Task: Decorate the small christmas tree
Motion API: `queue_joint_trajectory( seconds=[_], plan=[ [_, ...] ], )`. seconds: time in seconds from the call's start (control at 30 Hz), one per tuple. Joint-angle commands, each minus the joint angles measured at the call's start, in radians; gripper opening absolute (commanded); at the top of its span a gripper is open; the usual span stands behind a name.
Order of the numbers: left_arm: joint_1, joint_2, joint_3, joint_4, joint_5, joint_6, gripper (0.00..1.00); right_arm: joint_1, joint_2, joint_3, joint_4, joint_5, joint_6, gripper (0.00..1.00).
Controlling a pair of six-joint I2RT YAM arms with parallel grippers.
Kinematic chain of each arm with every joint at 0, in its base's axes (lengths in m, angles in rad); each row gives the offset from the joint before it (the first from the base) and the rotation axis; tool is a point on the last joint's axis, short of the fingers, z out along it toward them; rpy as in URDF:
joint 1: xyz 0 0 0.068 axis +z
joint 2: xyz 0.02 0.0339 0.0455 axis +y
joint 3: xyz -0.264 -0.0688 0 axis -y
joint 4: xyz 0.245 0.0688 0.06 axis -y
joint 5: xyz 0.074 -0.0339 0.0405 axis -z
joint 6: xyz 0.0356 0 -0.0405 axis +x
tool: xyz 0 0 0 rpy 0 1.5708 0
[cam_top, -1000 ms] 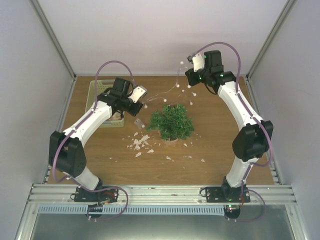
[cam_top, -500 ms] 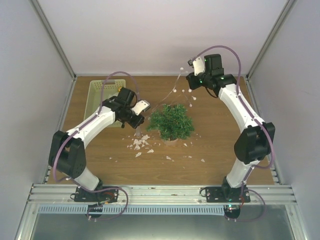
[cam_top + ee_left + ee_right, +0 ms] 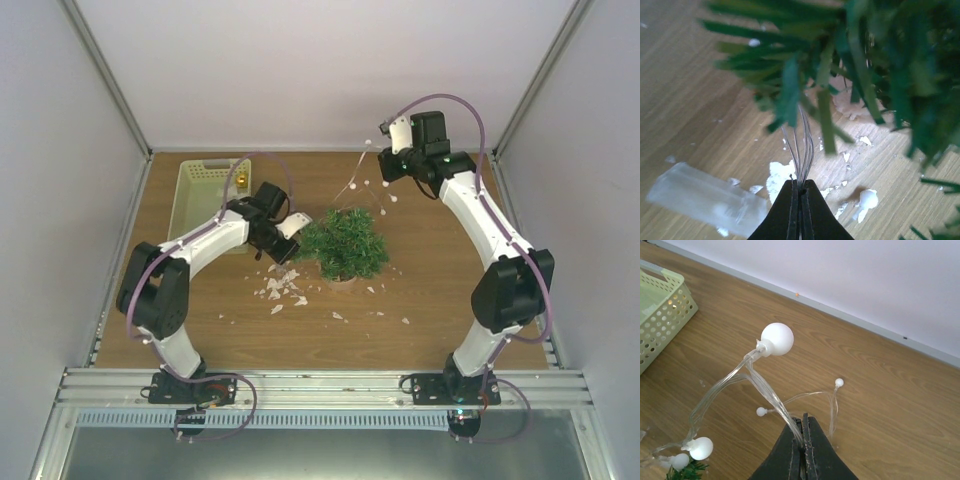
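tree: small christmas tree point(image 3: 343, 243) upright mid-bench point(image 3: 440, 300) | left pincer point(image 3: 800, 192): clamped on thin wires point(image 3: 802, 150) beside the tree's left branches; wrist view adds a clear plastic block point(image 3: 705, 200) among white flakes | right pincer point(image 3: 803, 440): clamped on light string point(image 3: 772, 395); wrist view shows its white bulb point(image 3: 777, 338) and the basket point(image 3: 660, 305) at left
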Motion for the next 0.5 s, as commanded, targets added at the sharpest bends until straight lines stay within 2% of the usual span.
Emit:
queue_joint_trajectory(
  seconds=[0.0,0.27,0.47],
  plan=[
    [-0.028,0.052,0.017,-0.008,0.038,-0.004,0.00,0.003,-0.042,-0.019,0.002,0.036,0.006,0.01],
    [-0.030,0.025,0.040,0.004,-0.015,-0.001,0.00,-0.004,-0.044,-0.024,0.006,0.044,0.006,0.01],
    [-0.030,0.047,0.055,-0.001,0.001,0.000,0.00,-0.009,-0.044,-0.022,0.000,0.068,0.018,0.01]
  ],
)
